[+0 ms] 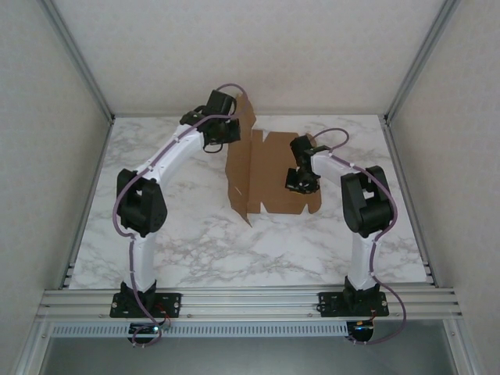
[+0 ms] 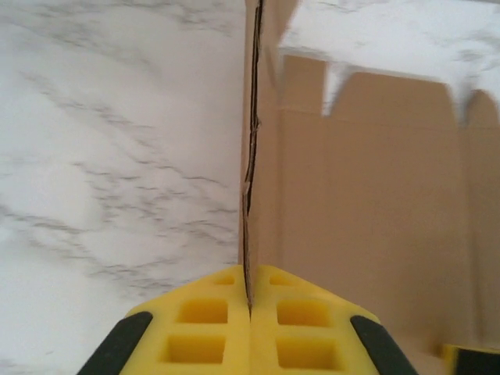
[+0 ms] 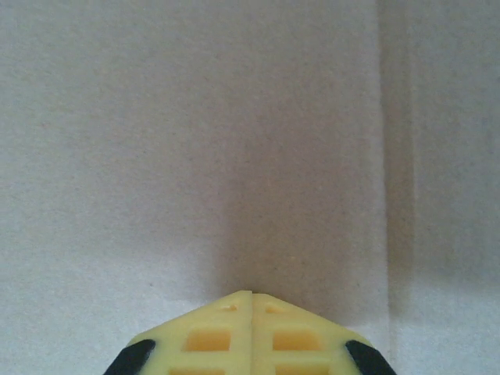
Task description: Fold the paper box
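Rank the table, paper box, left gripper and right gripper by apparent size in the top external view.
1. table
2. paper box
3. left gripper and right gripper: they look about alike, so unranked.

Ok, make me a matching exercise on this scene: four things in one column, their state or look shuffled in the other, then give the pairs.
Things:
1. left gripper
2. right gripper
3. paper box
4. table

States:
A. white marble pattern
B. shut on nothing, tips at a flat cardboard panel
C. shut on the edge of an upright cardboard panel
D. brown, partly folded, one side panel raised

Pairs: 1-C, 2-B, 3-D, 4-A
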